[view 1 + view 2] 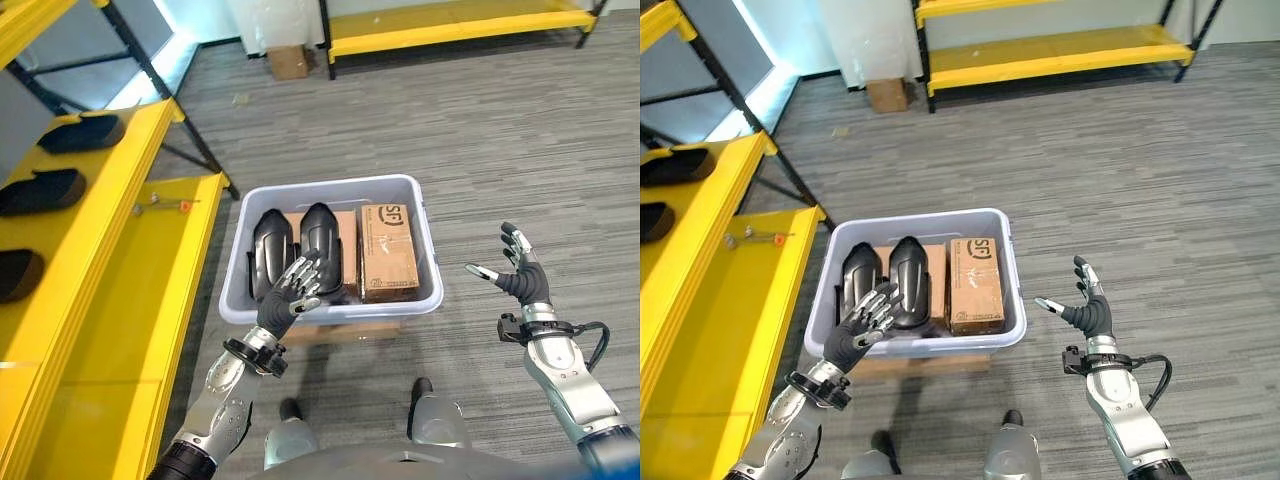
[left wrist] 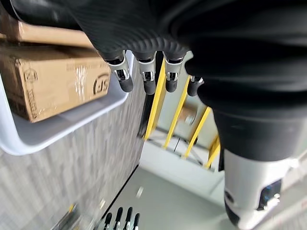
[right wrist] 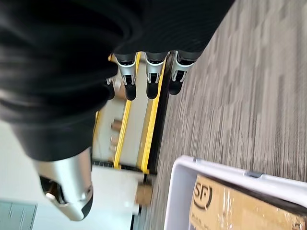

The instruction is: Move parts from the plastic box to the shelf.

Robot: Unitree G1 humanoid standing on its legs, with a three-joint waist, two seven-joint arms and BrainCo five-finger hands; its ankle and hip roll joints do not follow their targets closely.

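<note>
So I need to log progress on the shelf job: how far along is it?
Done: three black parts already lie on the yellow shelf. In hand: nothing; the left hand is open over the plastic box, and the right hand is open beside it. Left: two black parts in the box beside a cardboard carton.

Printed logo on cardboard box (image 1: pixel 388 252) in plastic box (image 1: pixel 385 304); rest unreadable.

Two black parts (image 1: pixel 298 248) lie in the white plastic box (image 1: pixel 431 268).
</note>
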